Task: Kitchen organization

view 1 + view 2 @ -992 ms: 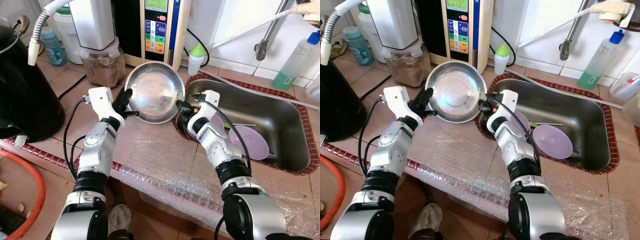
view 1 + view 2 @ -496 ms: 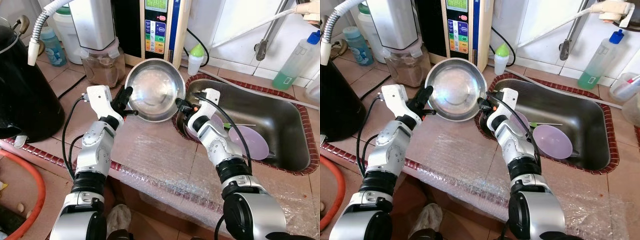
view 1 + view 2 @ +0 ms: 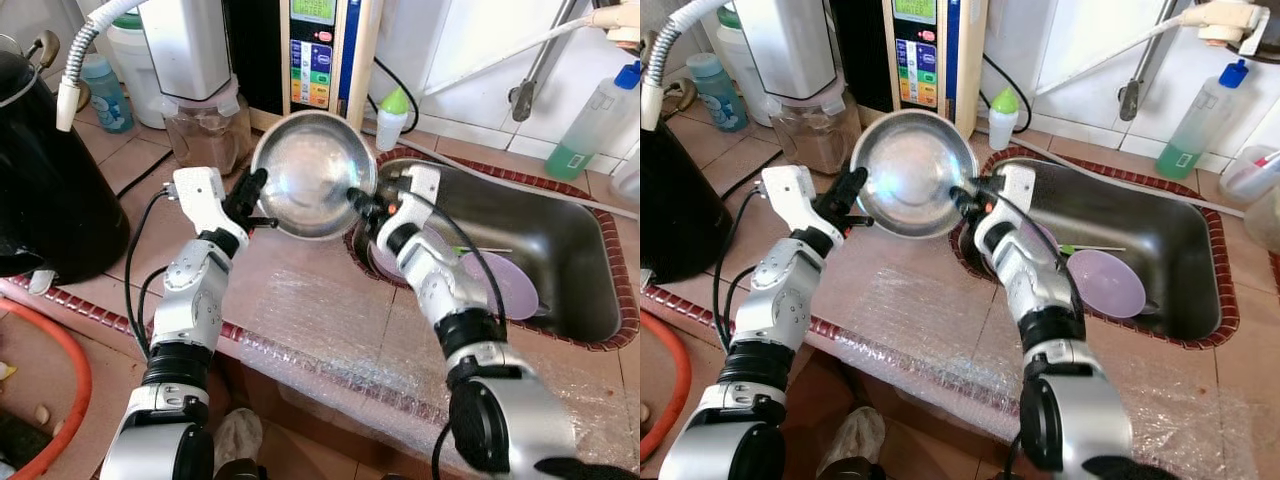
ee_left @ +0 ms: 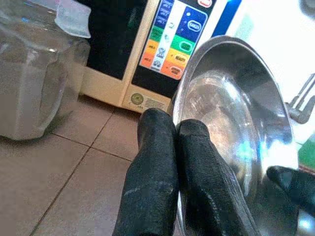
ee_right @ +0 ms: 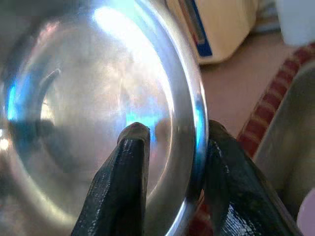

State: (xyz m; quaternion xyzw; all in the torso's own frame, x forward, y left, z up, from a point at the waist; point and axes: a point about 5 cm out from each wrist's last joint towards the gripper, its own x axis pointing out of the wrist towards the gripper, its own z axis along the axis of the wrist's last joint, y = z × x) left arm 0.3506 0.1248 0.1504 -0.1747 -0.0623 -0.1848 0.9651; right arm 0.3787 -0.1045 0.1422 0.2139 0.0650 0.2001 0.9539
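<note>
A round steel bowl [image 3: 312, 175] hangs tilted above the tiled counter, just left of the sink, with its hollow facing me. My left gripper [image 3: 252, 200] is shut on its left rim; in the left wrist view the black fingers [image 4: 152, 167] press together where the bowl [image 4: 231, 132] rim meets them. My right gripper [image 3: 357, 198] is open around the right rim. In the right wrist view one finger [image 5: 128, 172] lies inside the bowl [image 5: 98, 98] and the other outside.
The steel sink [image 3: 560, 250] on the right holds a purple dish [image 3: 500, 285]. Behind the bowl stand a water machine [image 3: 315, 50], a jar of brown powder [image 3: 205, 130] and a green-capped bottle [image 3: 392, 118]. A black pot [image 3: 40, 180] stands far left. Bubble wrap [image 3: 320, 320] covers the near counter.
The left gripper has lifted the bowl a little higher, and it now tilts more toward me. The right gripper rose along with the rim.
</note>
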